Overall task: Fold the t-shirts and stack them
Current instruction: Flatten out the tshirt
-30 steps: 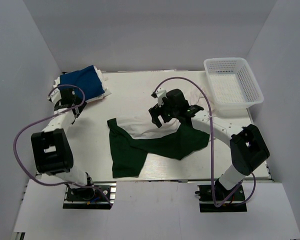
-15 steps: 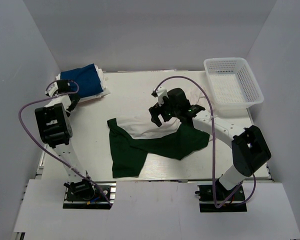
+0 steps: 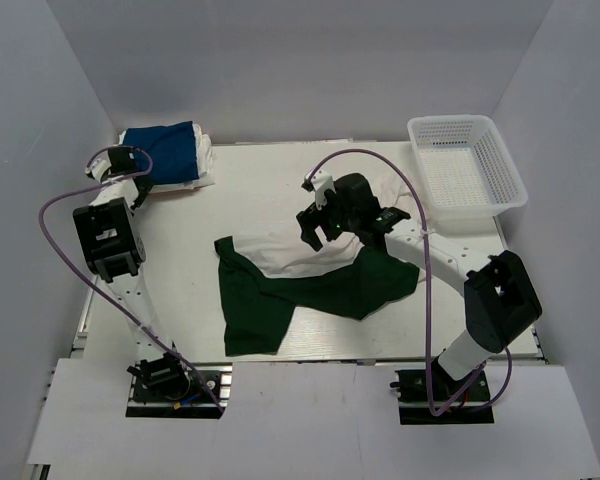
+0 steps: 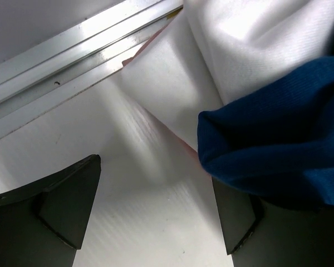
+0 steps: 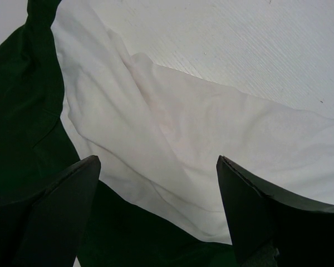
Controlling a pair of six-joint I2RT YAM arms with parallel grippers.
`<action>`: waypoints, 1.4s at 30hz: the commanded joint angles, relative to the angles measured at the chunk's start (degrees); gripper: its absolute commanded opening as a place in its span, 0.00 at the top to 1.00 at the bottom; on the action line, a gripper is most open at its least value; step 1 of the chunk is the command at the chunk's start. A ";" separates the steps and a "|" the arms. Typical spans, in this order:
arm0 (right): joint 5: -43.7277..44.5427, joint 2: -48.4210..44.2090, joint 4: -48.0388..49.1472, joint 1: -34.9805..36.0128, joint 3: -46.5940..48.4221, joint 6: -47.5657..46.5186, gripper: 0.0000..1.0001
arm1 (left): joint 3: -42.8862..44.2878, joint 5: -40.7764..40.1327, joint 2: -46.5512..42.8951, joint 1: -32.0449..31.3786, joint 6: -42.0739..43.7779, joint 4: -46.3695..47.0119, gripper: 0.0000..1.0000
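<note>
A folded royal blue t-shirt (image 3: pixel 165 150) lies on a white t-shirt (image 3: pixel 204 165) at the table's far left corner. My left gripper (image 3: pixel 130 178) sits at that stack's near left edge. In the left wrist view the gripper (image 4: pixel 156 214) is open over bare table, with the blue shirt (image 4: pixel 278 144) overhanging its right finger (image 4: pixel 234 217). A crumpled dark green t-shirt (image 3: pixel 280 295) lies mid-table, tangled with white cloth (image 3: pixel 300 255). My right gripper (image 3: pixel 320 228) hovers open above that white cloth (image 5: pixel 211 128), with green cloth (image 5: pixel 28 111) at its left; nothing is between its fingers (image 5: pixel 156 206).
A white mesh basket (image 3: pixel 467 165) stands at the far right corner. An aluminium rail (image 4: pixel 72 50) along the table's edge runs close to the left gripper. The grey side walls stand close on both sides.
The left arm has swung toward the far left corner, and the blue stack has shifted back and squared up. The right gripper has barely moved.
</note>
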 commanded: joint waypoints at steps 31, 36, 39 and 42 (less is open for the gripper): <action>26.84 -31.49 -29.98 -6.11 -26.32 42.33 0.10 | -53.95 35.44 -70.82 -15.83 4.06 -32.45 0.08; 21.38 -26.60 -22.44 -6.90 -29.41 38.74 0.10 | -54.74 35.44 -70.85 -18.90 2.73 -28.50 0.08; 19.79 -22.47 -19.27 -7.25 -29.59 38.73 0.13 | -54.13 34.65 -70.31 -20.22 2.73 -26.84 0.08; 17.77 -20.60 -16.18 -7.26 -30.29 37.86 0.21 | -52.64 32.45 -70.31 -20.75 2.73 -26.13 0.07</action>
